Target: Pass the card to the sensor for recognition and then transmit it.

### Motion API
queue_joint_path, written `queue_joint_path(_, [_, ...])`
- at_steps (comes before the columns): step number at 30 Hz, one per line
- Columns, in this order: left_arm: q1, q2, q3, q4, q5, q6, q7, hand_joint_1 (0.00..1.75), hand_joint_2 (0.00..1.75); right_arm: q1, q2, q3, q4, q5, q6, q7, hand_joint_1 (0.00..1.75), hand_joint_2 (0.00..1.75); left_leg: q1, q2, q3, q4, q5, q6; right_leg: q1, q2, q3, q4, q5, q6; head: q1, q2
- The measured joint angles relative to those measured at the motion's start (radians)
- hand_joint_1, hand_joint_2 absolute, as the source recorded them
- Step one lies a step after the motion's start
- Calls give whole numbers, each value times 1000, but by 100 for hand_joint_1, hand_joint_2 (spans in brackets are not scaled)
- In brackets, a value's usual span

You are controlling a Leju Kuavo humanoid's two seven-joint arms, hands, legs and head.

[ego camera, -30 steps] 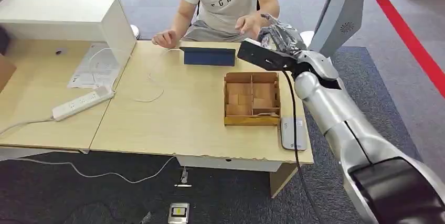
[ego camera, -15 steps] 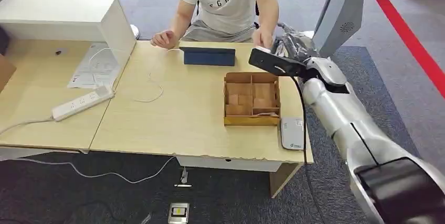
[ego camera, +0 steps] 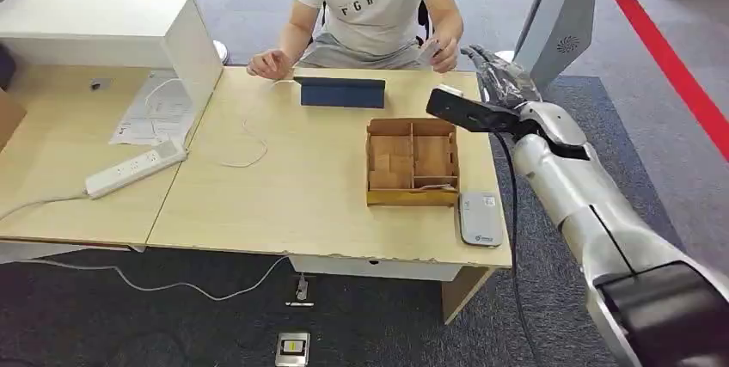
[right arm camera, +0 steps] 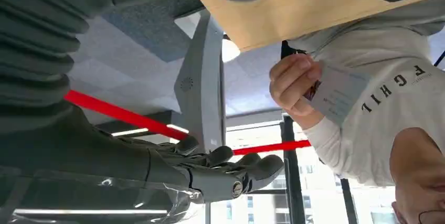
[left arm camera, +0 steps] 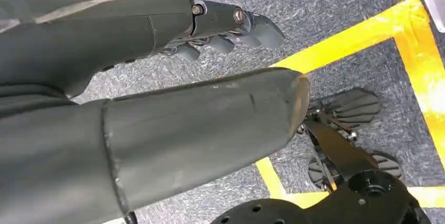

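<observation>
A seated person's hand (ego camera: 444, 53) holds the pale card (ego camera: 427, 51) at the table's far edge; the right wrist view shows that card (right arm camera: 338, 94) pinched in their fingers. My right hand (ego camera: 503, 83) hovers just right of it, past the table's far right corner, fingers spread and holding nothing (right arm camera: 225, 174). The white sensor (ego camera: 480, 217) lies flat at the table's front right corner, well below my forearm. My left hand (left arm camera: 225, 30) hangs over the carpet, fingers loosely extended, nothing in it.
A wooden compartment box (ego camera: 413, 161) sits left of the sensor. A dark blue folded case (ego camera: 342, 92) lies in front of the person. A power strip (ego camera: 136, 169), papers (ego camera: 155, 109) and a white shelf (ego camera: 112, 27) are at the left. A grey pillar (ego camera: 550, 23) stands behind my right hand.
My right arm swung right, away from the person. The person's hand, which met mine a second ago, has drawn back toward their chest with the card in it.
</observation>
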Motion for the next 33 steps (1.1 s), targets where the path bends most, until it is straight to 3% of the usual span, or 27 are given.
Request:
queue_joint_path(6, [15,10,0,0,10,0,-4,0,0,7,-11,-16,3,-70,35,-32,0,0,0,0,0,0,0,0,0,0,0,0,0,0,-1,0])
queue_joint_path(11, [22,18,0,0,33,3,3,0,0,32,-29,-62,-9,-147,110,-91,0,0,0,0,0,0,0,0,0,0,0,0,0,0,0,0])
queue_joint_path(16, [25,28,0,0,57,11,16,0,0,94,-61,-97,-68,-192,179,-83,0,0,0,0,0,0,0,0,0,0,0,-1,0,0,0,0])
queue_joint_path(17, [25,29,0,0,63,13,20,0,0,114,-71,-106,-93,-206,193,-72,0,175,0,-1,1,0,0,0,0,0,0,-1,0,0,0,0])
queue_joint_path(23, [28,35,3,0,97,37,39,0,0,242,-146,-152,-250,-335,251,17,0,175,0,-1,0,0,0,0,0,0,1,-1,0,0,0,0])
queue_joint_path(33, [29,37,7,0,104,54,42,0,0,438,-255,-224,-529,-438,274,112,0,175,0,-1,1,0,-1,0,0,0,1,-2,0,0,0,0])
